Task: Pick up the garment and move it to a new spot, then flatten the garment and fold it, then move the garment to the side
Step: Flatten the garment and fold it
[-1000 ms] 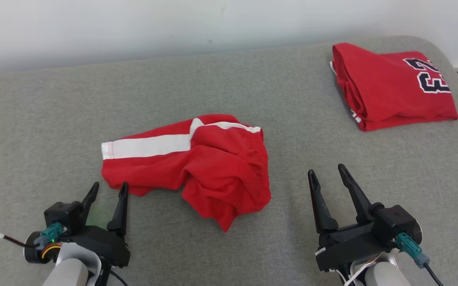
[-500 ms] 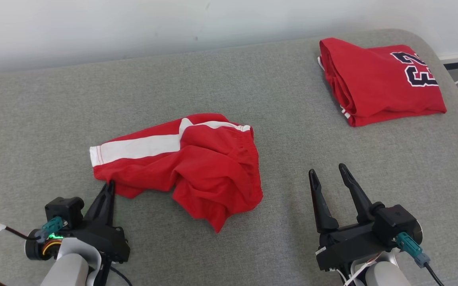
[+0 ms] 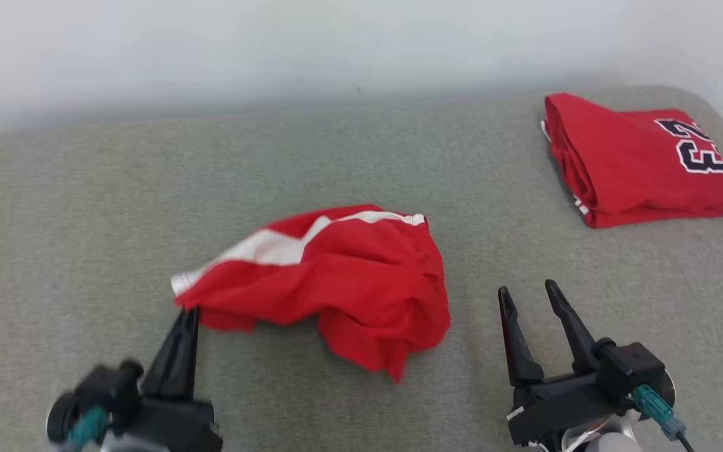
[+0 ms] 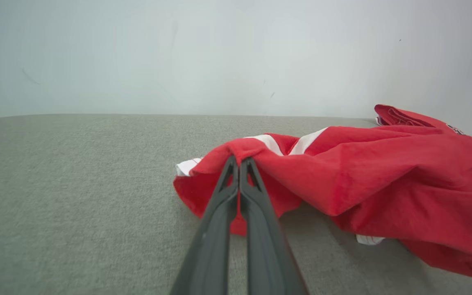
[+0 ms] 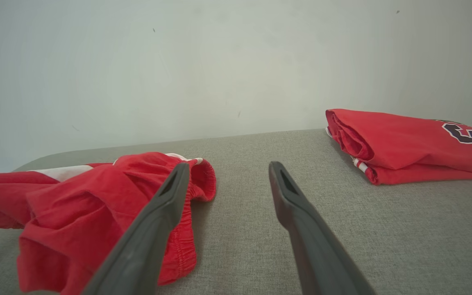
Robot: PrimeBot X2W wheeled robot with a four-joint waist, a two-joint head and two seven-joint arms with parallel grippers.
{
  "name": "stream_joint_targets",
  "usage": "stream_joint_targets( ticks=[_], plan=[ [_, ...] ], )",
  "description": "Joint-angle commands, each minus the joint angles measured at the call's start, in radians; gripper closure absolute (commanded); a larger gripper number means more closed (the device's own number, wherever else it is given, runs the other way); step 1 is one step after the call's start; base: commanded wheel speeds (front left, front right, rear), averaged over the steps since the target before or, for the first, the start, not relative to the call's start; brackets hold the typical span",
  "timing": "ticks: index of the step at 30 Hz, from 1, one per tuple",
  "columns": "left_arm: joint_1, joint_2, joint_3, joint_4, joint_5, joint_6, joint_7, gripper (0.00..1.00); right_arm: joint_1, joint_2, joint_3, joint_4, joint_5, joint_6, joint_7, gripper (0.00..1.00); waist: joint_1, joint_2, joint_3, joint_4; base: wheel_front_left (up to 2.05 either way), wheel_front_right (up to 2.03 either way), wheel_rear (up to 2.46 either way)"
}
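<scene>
My head camera looks down from up high at the grey desk. Both wrist cameras sit low, near the desk top, facing the white wall. All three see the red shorts, and the folded shirt on the right of each frame.

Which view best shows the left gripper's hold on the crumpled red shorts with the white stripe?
Left wrist view: the left gripper pinches the red shorts' edge, close and sharp. Head view shows it blurred; right wrist view shows the waistband end.
</scene>
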Motion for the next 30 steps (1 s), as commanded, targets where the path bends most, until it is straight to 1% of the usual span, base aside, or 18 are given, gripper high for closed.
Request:
stream_joint_targets(
  ticks=[1, 5, 8, 12, 14, 17, 18, 22, 23, 30],
  plan=[
    [0.06, 0.01, 0.003, -0.047, 0.012, 0.012, -0.005, 1.0, 0.015, 0.001, -0.004, 0.002, 0.003, 0.0, -0.001, 0.0, 0.0, 0.0, -0.028, 0.032, 0.0, 0.0, 0.0],
    [0.173, 0.017, -0.002, -0.149, 0.017, 0.031, 0.001, 1.0, 0.032, 0.0, -0.012, 0.003, 0.001, 0.0, -0.001, 0.0, 0.0, 0.0, -0.043, 0.061, 0.0, 0.0, 0.0],
    [0.221, 0.018, -0.002, -0.208, 0.013, 0.043, 0.013, 1.0, 0.041, -0.004, -0.013, 0.002, -0.003, 0.0, -0.001, 0.0, 0.0, 0.0, -0.048, 0.078, 0.0, 0.0, 0.0],
    [0.251, 0.016, -0.008, -0.244, 0.009, 0.055, 0.027, 1.0, 0.033, -0.009, -0.006, 0.003, -0.002, 0.0, -0.001, 0.0, 0.0, 0.0, -0.049, 0.087, 0.0, 0.0, 0.0],
    [0.24, 0.015, -0.012, -0.248, 0.005, 0.051, 0.032, 1.0, 0.027, -0.012, -0.003, 0.005, 0.001, 0.0, -0.001, 0.0, 0.0, 0.0, -0.048, 0.086, 0.0, 0.0, 0.0],
    [0.2, 0.034, -0.019, -0.234, 0.01, 0.032, 0.037, 1.0, 0.017, -0.014, 0.007, 0.007, 0.006, 0.0, -0.001, 0.0, 0.0, 0.0, -0.044, 0.075, 0.0, 0.0, 0.0],
    [0.2, 0.034, -0.019, -0.234, 0.01, 0.032, 0.037, 1.0, 0.017, -0.014, 0.007, 0.007, 0.006, 0.0, -0.001, 0.0, 0.0, 0.0, -0.044, 0.075, 0.0, 0.0, 0.0],
    [0.083, 0.082, -0.034, -0.209, 0.04, -0.009, 0.062, 1.0, -0.001, -0.018, 0.008, 0.008, 0.009, 0.0, -0.001, 0.0, 0.0, 0.0, -0.038, 0.042, 0.0, 0.0, 0.0],
    [0.083, 0.082, -0.034, -0.209, 0.04, -0.009, 0.062, 1.0, -0.001, -0.018, 0.008, 0.008, 0.009, 0.0, -0.001, 0.0, 0.0, 0.0, -0.038, 0.042, 0.0, 0.0, 0.0],
    [-0.152, 0.161, -0.065, -0.188, 0.065, -0.078, 0.149, 1.0, -0.025, -0.013, 0.005, 0.003, 0.014, 0.0, -0.001, 0.0, 0.0, 0.0, -0.009, -0.019, 0.0, 0.0, 0.0]
  ],
)
